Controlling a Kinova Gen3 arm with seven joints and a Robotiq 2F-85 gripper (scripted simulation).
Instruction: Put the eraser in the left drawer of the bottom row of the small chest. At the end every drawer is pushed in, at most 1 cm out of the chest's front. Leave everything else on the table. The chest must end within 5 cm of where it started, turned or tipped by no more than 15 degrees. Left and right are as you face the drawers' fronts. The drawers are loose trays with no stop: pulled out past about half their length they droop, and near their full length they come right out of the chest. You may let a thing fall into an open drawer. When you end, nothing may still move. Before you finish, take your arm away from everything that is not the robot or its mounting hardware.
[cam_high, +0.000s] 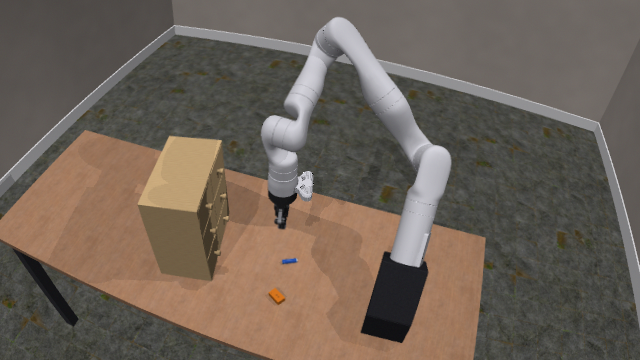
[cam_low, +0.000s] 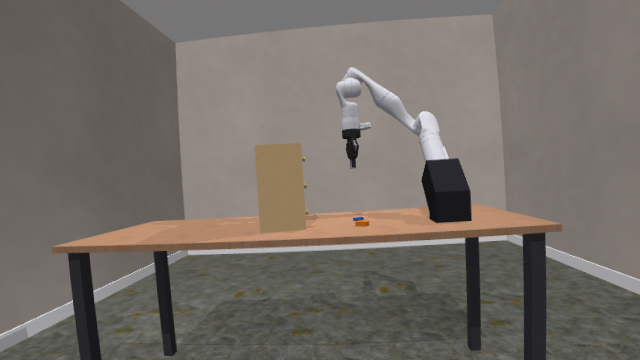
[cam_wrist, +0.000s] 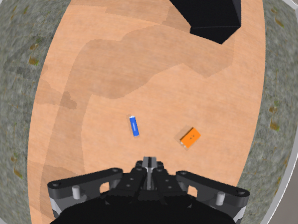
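The small wooden chest (cam_high: 182, 205) stands on the table's left half, and its knobbed drawer fronts face the arm. All drawers look pushed in. It also shows in the exterior view (cam_low: 280, 187). A flat orange block (cam_high: 276, 296), which looks like the eraser, lies on the table in front of the chest; it also shows in the wrist view (cam_wrist: 189, 137). My gripper (cam_high: 281, 225) (cam_low: 353, 164) is shut and empty. It points straight down, high above the table, in front of the chest's upper drawers and apart from them.
A small blue stick-shaped thing (cam_high: 289, 261) lies on the table between the gripper and the orange block, also in the wrist view (cam_wrist: 135, 125). The arm's black base (cam_high: 395, 302) stands at the table's right end.
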